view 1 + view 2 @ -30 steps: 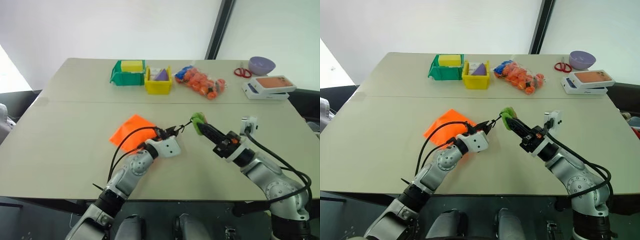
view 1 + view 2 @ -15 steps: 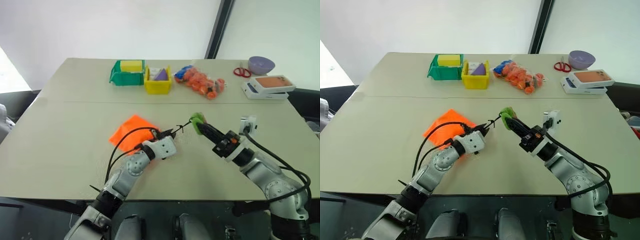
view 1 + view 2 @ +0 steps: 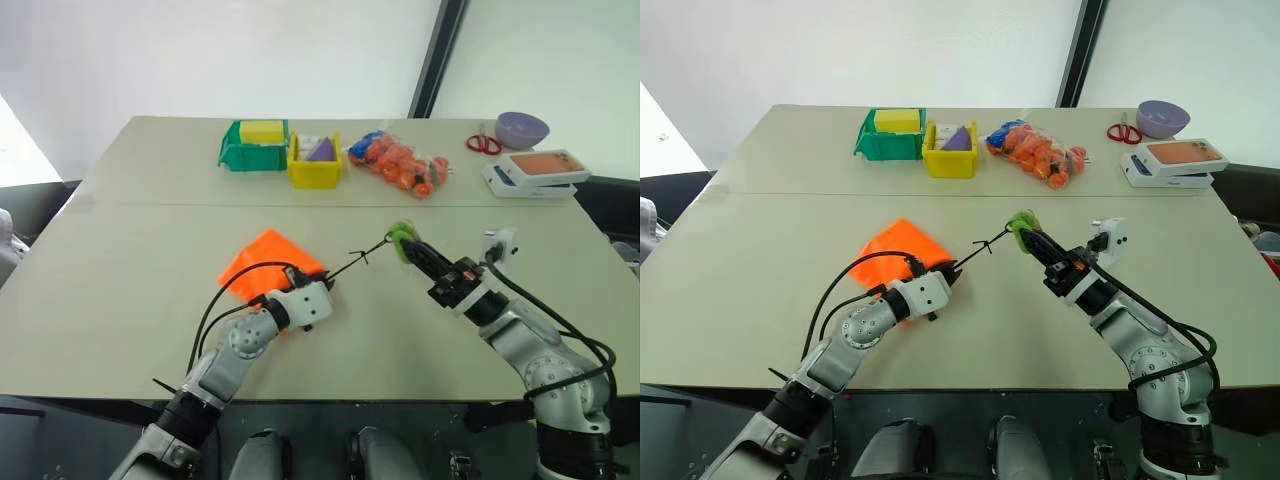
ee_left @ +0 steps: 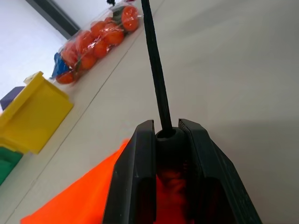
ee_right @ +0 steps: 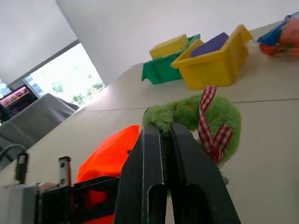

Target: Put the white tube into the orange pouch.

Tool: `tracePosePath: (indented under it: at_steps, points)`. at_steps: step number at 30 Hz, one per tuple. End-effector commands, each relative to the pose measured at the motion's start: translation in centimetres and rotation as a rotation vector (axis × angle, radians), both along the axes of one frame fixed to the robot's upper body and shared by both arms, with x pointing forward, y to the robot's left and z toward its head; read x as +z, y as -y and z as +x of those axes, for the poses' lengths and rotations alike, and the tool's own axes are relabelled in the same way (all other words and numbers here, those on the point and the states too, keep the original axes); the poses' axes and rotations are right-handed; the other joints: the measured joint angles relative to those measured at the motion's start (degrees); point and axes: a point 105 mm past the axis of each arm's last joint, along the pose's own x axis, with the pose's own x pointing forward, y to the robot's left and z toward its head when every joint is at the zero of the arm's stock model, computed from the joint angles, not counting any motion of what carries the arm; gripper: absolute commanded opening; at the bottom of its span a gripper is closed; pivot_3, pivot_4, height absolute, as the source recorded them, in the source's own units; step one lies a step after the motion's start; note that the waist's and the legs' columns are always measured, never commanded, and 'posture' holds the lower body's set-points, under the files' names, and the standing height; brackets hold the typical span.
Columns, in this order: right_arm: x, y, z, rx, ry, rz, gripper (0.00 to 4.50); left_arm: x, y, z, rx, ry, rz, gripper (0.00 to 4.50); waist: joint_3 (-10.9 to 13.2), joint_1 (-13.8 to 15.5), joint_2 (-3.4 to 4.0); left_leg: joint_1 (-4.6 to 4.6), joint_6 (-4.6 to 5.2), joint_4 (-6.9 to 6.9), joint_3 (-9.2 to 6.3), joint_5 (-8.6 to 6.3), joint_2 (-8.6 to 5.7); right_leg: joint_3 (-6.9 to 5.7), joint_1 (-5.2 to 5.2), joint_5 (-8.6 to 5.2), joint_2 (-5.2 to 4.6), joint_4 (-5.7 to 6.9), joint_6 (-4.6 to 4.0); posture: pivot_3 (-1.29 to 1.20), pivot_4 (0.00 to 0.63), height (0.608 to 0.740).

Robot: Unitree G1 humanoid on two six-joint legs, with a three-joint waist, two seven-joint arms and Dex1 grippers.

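Orange pouch [image 3: 268, 256] lies flat on the bench [image 3: 130, 290]. Left pincer [image 4: 167, 140] is shut on its neck, where the cord [image 3: 358, 258] comes out. From there the cord runs tight toward 2 o'clock to the green bead [image 3: 401, 238], pinched by the right pincer [image 5: 164, 132]. White tube: I cannot see it.

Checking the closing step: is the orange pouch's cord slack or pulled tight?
Tight. The black cord runs straight from the orange pouch at the left gripper to the green ornament in the right gripper.
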Motion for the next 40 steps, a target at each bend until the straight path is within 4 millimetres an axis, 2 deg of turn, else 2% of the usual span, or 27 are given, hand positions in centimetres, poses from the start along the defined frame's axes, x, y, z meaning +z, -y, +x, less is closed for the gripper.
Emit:
tracePosePath:
  at_steps: [1,5,11,12,15,17,18,20,21,24,28,30,32,34,36,40]
  points:
    - [0.8,1.7,1.1,-0.108,0.047,-0.037,0.00,0.5,-1.1,0.0,0.024,0.001,-0.010,0.25,0.0,0.0,0.00,0.00,0.00,0.00,0.00,0.00,0.00,0.00,0.00,0.00,0.00,-0.01,0.00,0.00,0.150,0.740]
    - [0.5,1.7,1.5,-0.118,0.041,-0.054,0.00,0.3,-1.6,-0.1,0.037,-0.008,-0.002,0.25,0.0,0.0,0.06,-0.01,0.00,-0.03,0.00,0.00,0.00,0.00,-0.02,0.00,-0.02,-0.02,-0.01,0.00,0.150,0.740]
    - [-0.2,1.5,1.8,-0.120,0.027,-0.112,0.00,0.4,-1.4,-0.4,0.034,-0.031,-0.037,0.25,0.0,-0.1,0.09,-0.01,0.00,-0.05,0.00,0.00,0.00,0.00,-0.02,0.00,-0.02,-0.02,-0.01,0.00,0.150,0.740]
    - [-0.3,1.4,1.8,-0.111,0.023,-0.122,0.00,0.7,-1.4,-0.5,0.029,-0.044,-0.067,0.75,0.0,-0.1,0.09,-0.01,0.00,-0.05,0.00,0.00,0.00,0.00,-0.02,0.00,-0.02,-0.02,-0.01,0.00,0.150,0.740]
    - [-0.5,1.0,1.6,-0.077,0.011,-0.131,1.12,1.4,-1.1,-0.7,0.010,-0.077,-0.136,2.14,0.0,-0.1,0.10,-0.02,0.00,-0.05,0.01,0.00,0.00,0.00,-0.03,0.00,-0.02,-0.03,-0.01,0.00,0.150,0.740]
    - [-0.7,0.8,1.4,-0.067,0.010,-0.169,2.05,2.1,-1.0,-0.9,-0.007,-0.115,-0.212,3.09,0.0,-0.1,0.10,-0.05,0.00,-0.05,0.01,0.00,0.00,0.00,-0.05,0.00,-0.02,-0.03,0.00,0.00,0.150,0.740]
    - [-1.0,0.8,1.3,-0.068,0.007,-0.196,2.68,2.7,-1.1,-1.2,-0.026,-0.140,-0.263,3.71,0.0,0.0,0.10,-0.08,0.00,-0.04,0.01,0.00,0.00,0.00,-0.07,0.00,-0.02,-0.04,0.00,0.00,0.150,0.740]
    - [-1.5,0.6,1.1,-0.058,0.001,-0.232,3.62,3.5,-1.3,-1.7,-0.052,-0.181,-0.337,4.50,0.0,0.0,0.10,-0.11,0.00,-0.04,0.01,0.00,0.00,0.00,-0.10,0.00,-0.02,-0.05,-0.01,0.00,0.150,0.740]
    - [-1.8,0.5,0.8,-0.045,-0.002,-0.242,4.13,3.9,-1.6,-1.9,-0.063,-0.205,-0.371,4.50,0.0,0.0,0.10,-0.12,0.00,-0.04,0.01,0.00,0.00,0.00,-0.10,0.00,-0.02,-0.06,-0.01,0.00,0.150,0.740]
    - [-2.3,0.5,0.1,-0.016,-0.002,-0.263,4.13,4.4,-2.7,-2.4,-0.066,-0.287,-0.448,4.50,0.0,0.0,0.12,-0.12,0.00,-0.05,0.01,0.00,0.00,-0.01,-0.10,0.00,-0.02,-0.06,0.00,0.00,0.150,0.740]
    - [-3.0,1.2,-1.0,0.015,-0.001,-0.309,4.13,4.7,-6.6,-2.4,0.042,-0.370,-0.526,4.50,0.0,-0.1,0.11,-0.12,0.00,-0.04,0.01,0.00,-0.01,-0.02,-0.09,0.00,-0.01,-0.06,0.00,0.00,0.150,0.740]
    - [-3.4,1.7,-1.5,0.031,0.001,-0.354,4.13,4.4,-9.3,-2.1,0.133,-0.388,-0.546,4.50,0.0,-0.1,0.12,-0.10,0.00,-0.04,0.01,0.00,-0.01,-0.03,-0.09,0.00,-0.01,-0.05,0.00,0.00,0.150,0.740]
    - [-3.6,1.9,-1.7,0.039,0.004,-0.377,4.13,4.4,-10.5,-2.0,0.173,-0.396,-0.563,4.50,0.0,0.0,0.12,-0.10,0.00,-0.04,0.01,0.00,-0.01,-0.05,-0.09,0.00,-0.01,-0.05,0.00,0.00,0.150,0.740]
    - [-4.0,2.6,-2.0,0.034,0.003,-0.415,4.13,3.7,-14.5,-1.8,0.323,-0.376,-0.544,4.50,0.0,0.0,0.09,-0.10,0.00,0.00,0.01,0.00,-0.02,-0.05,-0.07,-0.01,-0.01,-0.06,0.00,0.00,0.150,0.740]
    - [-4.3,2.9,-2.1,0.034,0.004,-0.447,4.13,3.0,-17.2,-2.1,0.411,-0.374,-0.534,4.50,0.0,-0.1,0.07,-0.09,-0.01,0.00,0.01,0.00,-0.02,-0.05,-0.06,-0.01,-0.01,-0.09,0.00,0.00,0.150,0.740]
    - [-4.7,2.7,-1.9,0.038,0.006,-0.460,4.13,2.0,-18.6,-2.5,0.462,-0.385,-0.538,4.50,0.0,0.0,0.08,-0.12,-0.01,-0.04,0.01,-0.01,-0.01,-0.05,-0.17,-0.01,-0.01,-0.15,0.00,0.00,0.150,0.740]
